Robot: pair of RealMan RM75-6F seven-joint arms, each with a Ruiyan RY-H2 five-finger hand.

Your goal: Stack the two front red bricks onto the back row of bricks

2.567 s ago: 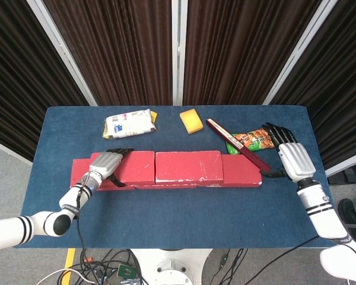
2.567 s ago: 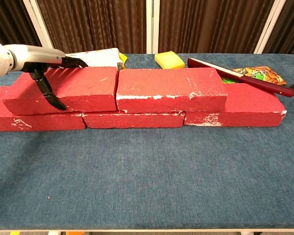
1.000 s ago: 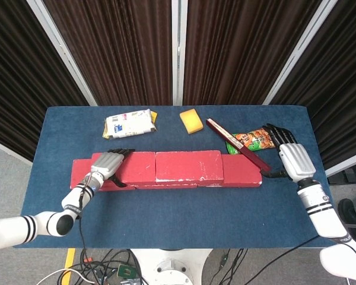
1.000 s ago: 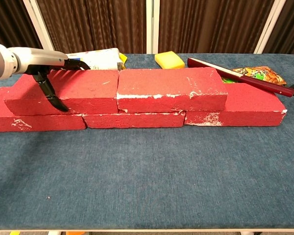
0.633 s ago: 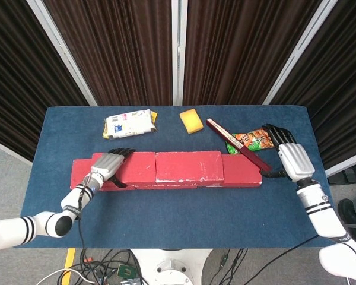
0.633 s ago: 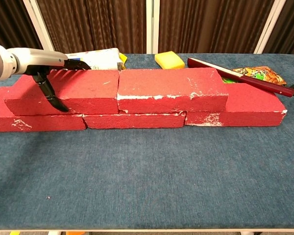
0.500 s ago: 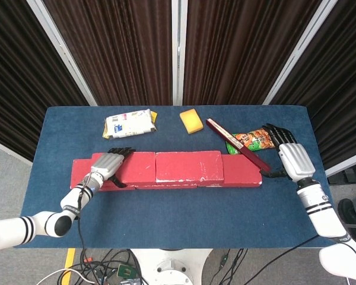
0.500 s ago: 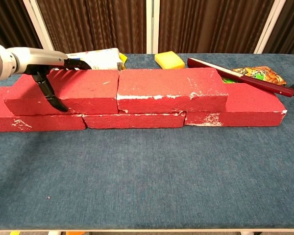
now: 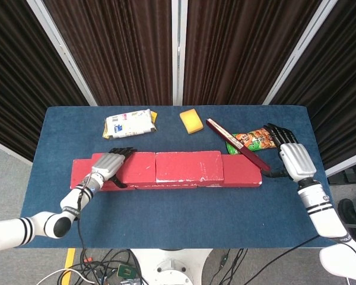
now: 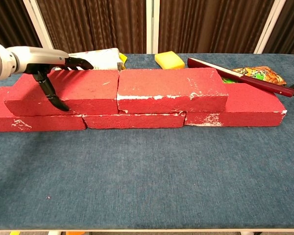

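Note:
Three red bricks form the lower row (image 10: 132, 120) on the blue table. On it lie two more: the left upper brick (image 10: 83, 90) (image 9: 136, 168) and the right upper brick (image 10: 169, 88) (image 9: 188, 165), end to end. My left hand (image 10: 44, 61) (image 9: 107, 166) is over the left end of the left upper brick. Its fingers (image 10: 78, 61) reach out just above the top face, and its thumb hangs down the front face. My right hand (image 9: 291, 157) lies open on the table, right of the bricks and holding nothing.
A long dark-red stick (image 10: 240, 76) (image 9: 237, 144) leans on the right lower brick (image 10: 250, 110). Behind the bricks are an orange snack bag (image 9: 258, 139), a yellow sponge (image 9: 191, 120) and a white packet (image 9: 129, 123). Open blue cloth lies in front of the bricks.
The left hand's fingers have lifted slightly off the top of the left upper brick, which had settled against its neighbour. The right hand has not moved.

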